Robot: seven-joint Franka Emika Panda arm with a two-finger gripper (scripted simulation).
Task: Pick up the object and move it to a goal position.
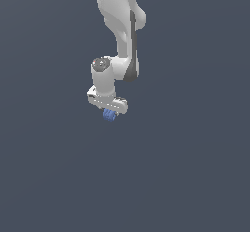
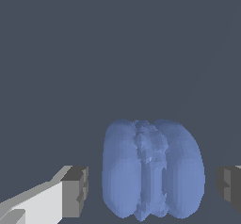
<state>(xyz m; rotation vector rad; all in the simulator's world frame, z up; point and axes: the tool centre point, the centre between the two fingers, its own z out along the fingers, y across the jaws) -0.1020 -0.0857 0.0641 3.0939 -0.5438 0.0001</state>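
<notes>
The object [image 1: 109, 115] is a tiny blue lumpy piece with a ridged middle, peeking out just under the white gripper [image 1: 111, 110] in the exterior view. The wrist view shows the object [image 2: 153, 169] large, with two rounded lobes and a rough seam. It sits between the two fingers of my gripper [image 2: 151, 190]. One dark pad [image 2: 77, 190] stands off one side and the other pad [image 2: 229, 186] off the opposite side. A gap shows between each pad and the object, so the gripper is open around it.
A plain dark grey-blue surface [image 1: 185, 167] fills both views. The white arm [image 1: 122, 26] rises above the gripper toward the top of the exterior view. Nothing else shows.
</notes>
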